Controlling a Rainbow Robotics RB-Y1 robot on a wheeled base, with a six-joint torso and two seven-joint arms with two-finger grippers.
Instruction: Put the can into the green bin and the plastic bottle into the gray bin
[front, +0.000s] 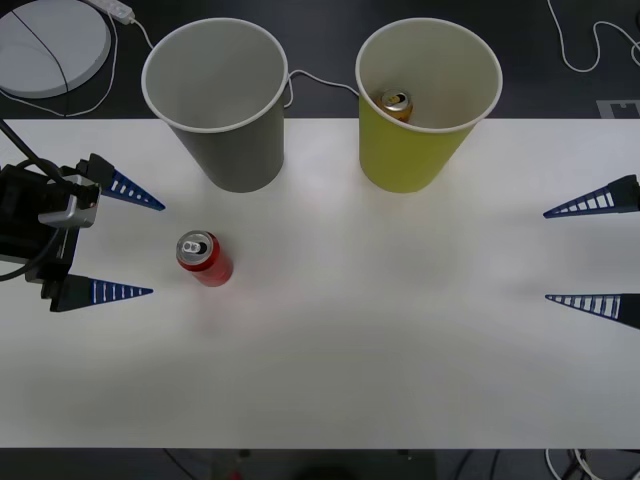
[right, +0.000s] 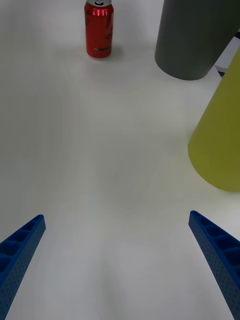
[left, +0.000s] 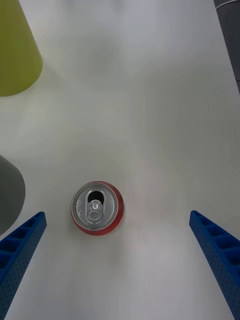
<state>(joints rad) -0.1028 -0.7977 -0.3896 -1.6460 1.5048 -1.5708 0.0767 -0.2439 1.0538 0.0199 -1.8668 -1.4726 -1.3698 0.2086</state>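
The red can (front: 205, 258) stands upright on the white table (front: 350, 350), left of centre, its silver top (left: 97, 206) facing up. My left gripper (front: 158, 250) is open just left of it, level with the can, its fingers apart and not touching it. At the back stand the gray bin (front: 220, 100) and, to its right, the green bin (front: 425, 100). My right gripper (front: 546, 256) waits open at the table's right side, facing the can (right: 99, 30) far across the table. The plastic bottle is out of view.
A gold can (front: 397, 103) lies inside the green bin. Behind the table lie a white round disc (front: 50, 45) and a white cable (front: 320, 80). Bare table stretches between the two grippers.
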